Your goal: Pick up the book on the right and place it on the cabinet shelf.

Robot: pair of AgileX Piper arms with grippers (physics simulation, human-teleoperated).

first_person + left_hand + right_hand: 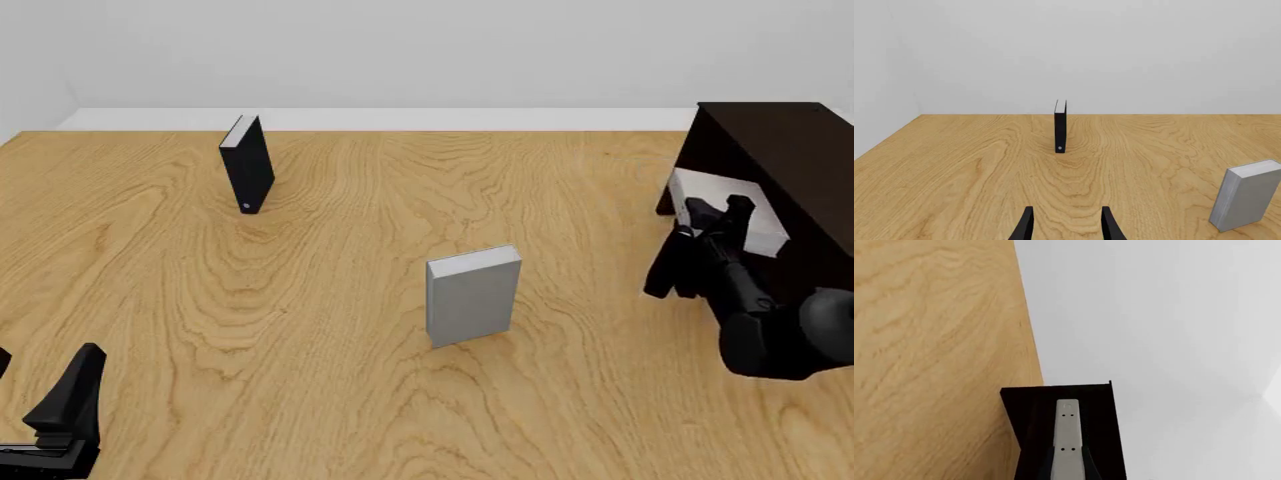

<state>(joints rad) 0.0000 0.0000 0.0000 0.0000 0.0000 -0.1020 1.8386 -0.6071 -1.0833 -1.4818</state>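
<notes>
The left gripper (54,415) rests low at the near left edge of the wooden table (334,380), its jaws parted and bare. Mid-table, a paler silvery-grey book (473,295) stands upright. At the right, the right gripper (707,222) is clamped on the grey book (727,220) — held inside the opening of the dark cabinet (787,150), against the cabinet shelf (1097,440). Farthest off, a thin black book (248,163) stands upright at the far left.

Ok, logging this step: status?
Left gripper open, empty, low. Right gripper shut on the book, at the cabinet opening. Silver book mid-table, not in the way.
</notes>
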